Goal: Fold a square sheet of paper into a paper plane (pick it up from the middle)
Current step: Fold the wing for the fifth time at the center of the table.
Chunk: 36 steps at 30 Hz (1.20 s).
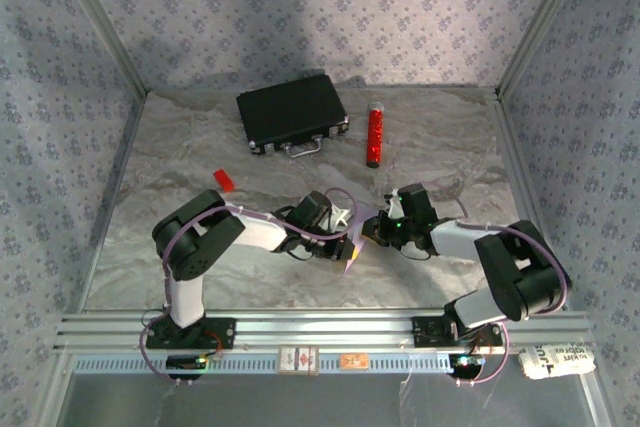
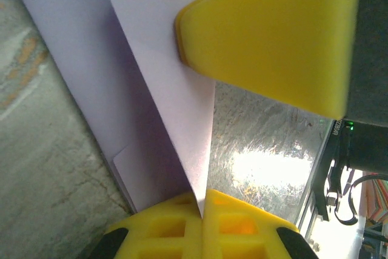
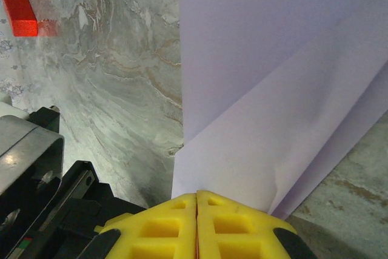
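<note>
The square sheet of paper (image 3: pixel 279 89) is pale lilac and folded into overlapping layers, held up between the two grippers above the marbled table. My left gripper (image 2: pixel 203 201) is shut on a pointed fold of the paper (image 2: pixel 163 59). My right gripper (image 3: pixel 197 201) is shut on the sheet's lower edge. One of the right arm's yellow fingers (image 2: pixel 273 34) presses against the paper in the left wrist view. From above, both grippers meet at mid-table, left gripper (image 1: pixel 348 247) and right gripper (image 1: pixel 375 228), with a bit of paper (image 1: pixel 343 215) between them. A paper plane is being folded from the sheet.
A black case (image 1: pixel 292 114) lies at the back of the table with a red cylinder (image 1: pixel 375 137) to its right. A small red block (image 1: pixel 223 180) sits left of the grippers, also seen as a red block (image 3: pixel 19 13). Patterned walls enclose the table.
</note>
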Motion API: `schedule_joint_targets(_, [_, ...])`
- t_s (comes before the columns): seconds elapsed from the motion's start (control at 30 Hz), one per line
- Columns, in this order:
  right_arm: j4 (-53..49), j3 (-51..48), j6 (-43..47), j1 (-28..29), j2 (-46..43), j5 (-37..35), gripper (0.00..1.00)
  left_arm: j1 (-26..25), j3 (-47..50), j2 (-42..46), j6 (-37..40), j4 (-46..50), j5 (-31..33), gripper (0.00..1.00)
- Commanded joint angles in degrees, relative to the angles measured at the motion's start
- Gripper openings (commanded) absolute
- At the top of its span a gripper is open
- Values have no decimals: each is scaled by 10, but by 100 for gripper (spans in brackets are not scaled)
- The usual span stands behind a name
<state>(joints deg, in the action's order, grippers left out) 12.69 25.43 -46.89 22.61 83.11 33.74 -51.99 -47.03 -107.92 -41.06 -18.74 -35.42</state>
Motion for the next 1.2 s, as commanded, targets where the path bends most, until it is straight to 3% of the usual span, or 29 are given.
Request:
schedule_joint_targets(0.0, [11,12,12,-4,12,11,9,5,20,-30,-4,41,20,0])
schedule_joint_targets(0.5, [43,20,15,-8,52,29,9,6,28,-36,-19,39,26,0])
schedule_joint_targets(0.87, [34,9,18,-10,107,4,9,6,30,-30,-17,40,20,0])
schedule_joint_targets(1.17, [-3,11,27,-8,101,-14,9,7,8,16,-36,41,-1,13])
